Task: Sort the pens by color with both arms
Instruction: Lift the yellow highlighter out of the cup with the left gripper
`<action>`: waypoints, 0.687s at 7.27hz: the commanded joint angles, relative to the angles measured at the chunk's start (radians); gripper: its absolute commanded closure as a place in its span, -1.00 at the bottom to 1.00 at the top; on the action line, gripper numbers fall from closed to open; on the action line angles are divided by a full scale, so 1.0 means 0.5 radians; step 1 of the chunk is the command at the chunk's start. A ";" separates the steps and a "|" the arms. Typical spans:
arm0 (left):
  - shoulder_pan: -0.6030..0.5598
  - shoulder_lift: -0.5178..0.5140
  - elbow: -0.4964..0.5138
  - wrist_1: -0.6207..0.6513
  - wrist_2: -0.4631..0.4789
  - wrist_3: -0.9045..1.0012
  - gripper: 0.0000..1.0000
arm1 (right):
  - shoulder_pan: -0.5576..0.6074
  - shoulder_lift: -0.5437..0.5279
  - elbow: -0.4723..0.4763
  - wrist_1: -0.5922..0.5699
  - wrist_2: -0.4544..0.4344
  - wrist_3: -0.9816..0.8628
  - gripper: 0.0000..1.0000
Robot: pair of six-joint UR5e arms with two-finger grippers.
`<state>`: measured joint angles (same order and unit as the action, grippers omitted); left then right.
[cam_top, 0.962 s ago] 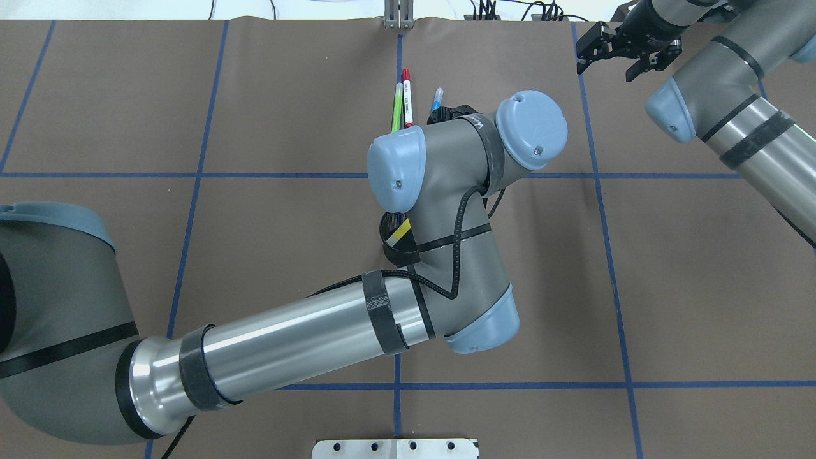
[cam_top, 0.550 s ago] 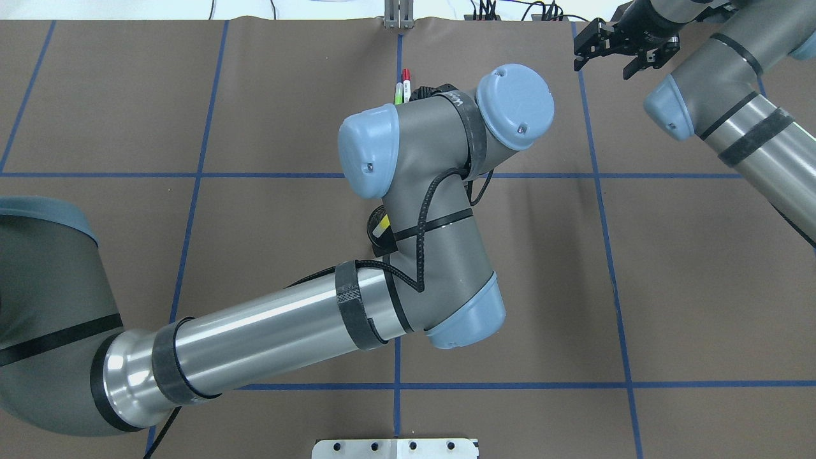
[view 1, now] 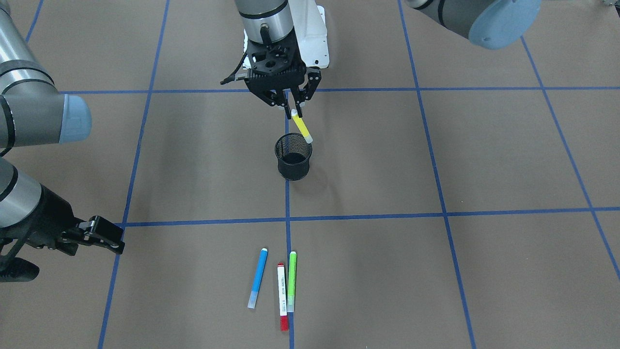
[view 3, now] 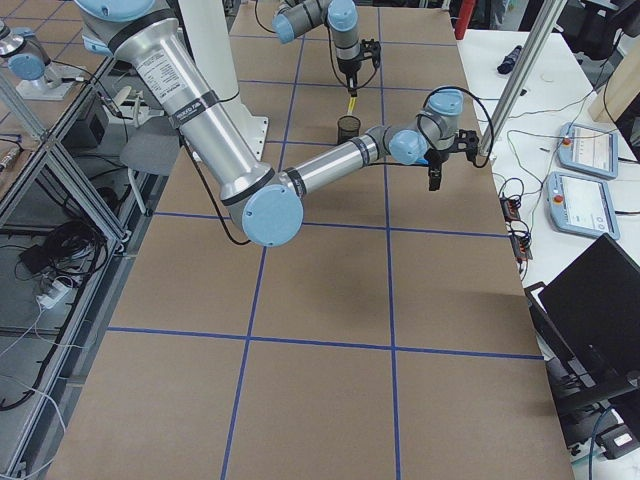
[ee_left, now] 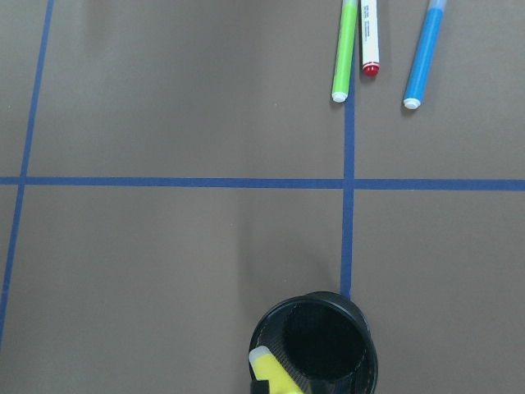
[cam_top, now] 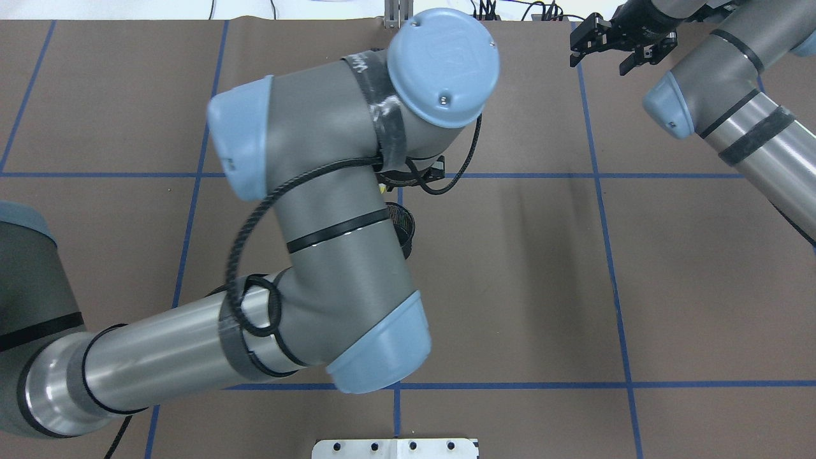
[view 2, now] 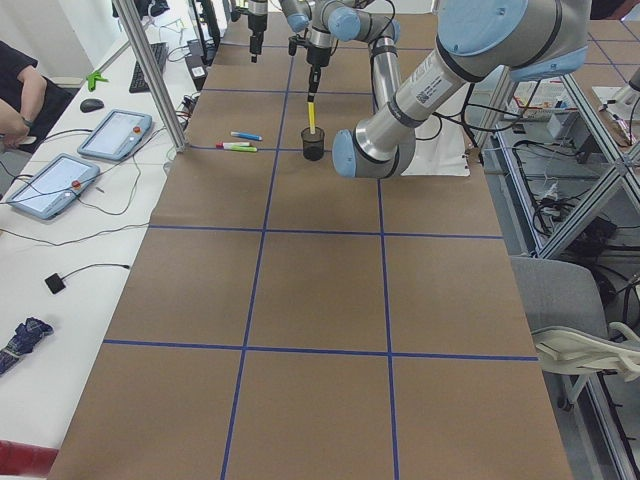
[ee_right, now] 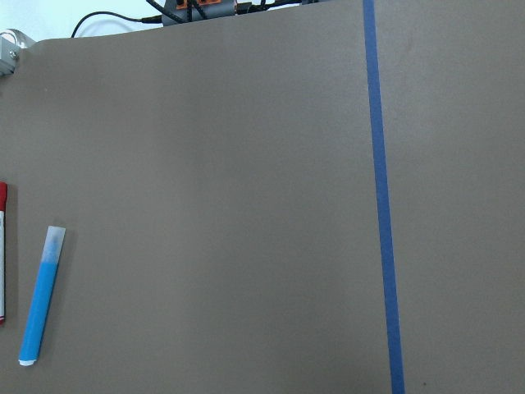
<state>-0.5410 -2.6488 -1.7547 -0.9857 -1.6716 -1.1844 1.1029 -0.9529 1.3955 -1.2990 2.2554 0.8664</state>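
My left gripper point(view 1: 290, 105) is shut on the top end of the yellow pen point(view 1: 301, 127). The pen hangs tilted, its lower end at the far rim of the black mesh cup point(view 1: 293, 157). The left wrist view shows the yellow pen point(ee_left: 275, 373) over the cup point(ee_left: 316, 345). The blue pen point(view 1: 257, 277), the white pen with red ends point(view 1: 282, 295) and the green pen point(view 1: 291, 280) lie side by side on the table. My right gripper point(cam_top: 602, 54) is open and empty, off to the side of those pens. Its camera sees the blue pen point(ee_right: 41, 295).
The brown table cover point(view 1: 436, 160) is marked with blue tape lines point(view 1: 436, 214). In the overhead view my left arm's wrist and elbow point(cam_top: 331, 191) cover the pens and most of the cup point(cam_top: 406, 229). Tablets and cables point(view 2: 75, 170) lie beyond the far edge.
My left arm has swung up and to the left in the overhead view, and now hides the three lying pens. My right gripper has shifted slightly toward the far edge.
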 commanded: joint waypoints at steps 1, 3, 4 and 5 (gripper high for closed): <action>-0.126 0.067 -0.169 -0.147 -0.001 0.006 1.00 | 0.000 0.001 0.025 -0.016 -0.001 0.001 -1.00; -0.267 0.222 -0.127 -0.646 0.011 0.034 1.00 | -0.003 0.004 0.032 -0.019 -0.001 0.001 -1.00; -0.338 0.244 -0.023 -0.907 0.018 0.034 1.00 | -0.003 0.001 0.029 -0.019 -0.001 0.001 -1.00; -0.381 0.245 0.106 -1.092 0.069 0.028 1.00 | -0.003 0.001 0.025 -0.019 -0.001 0.001 -1.00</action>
<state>-0.6962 -2.5370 -1.7702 -1.3936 -1.6582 -1.1694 1.1017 -0.9522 1.4097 -1.3082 2.2549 0.8667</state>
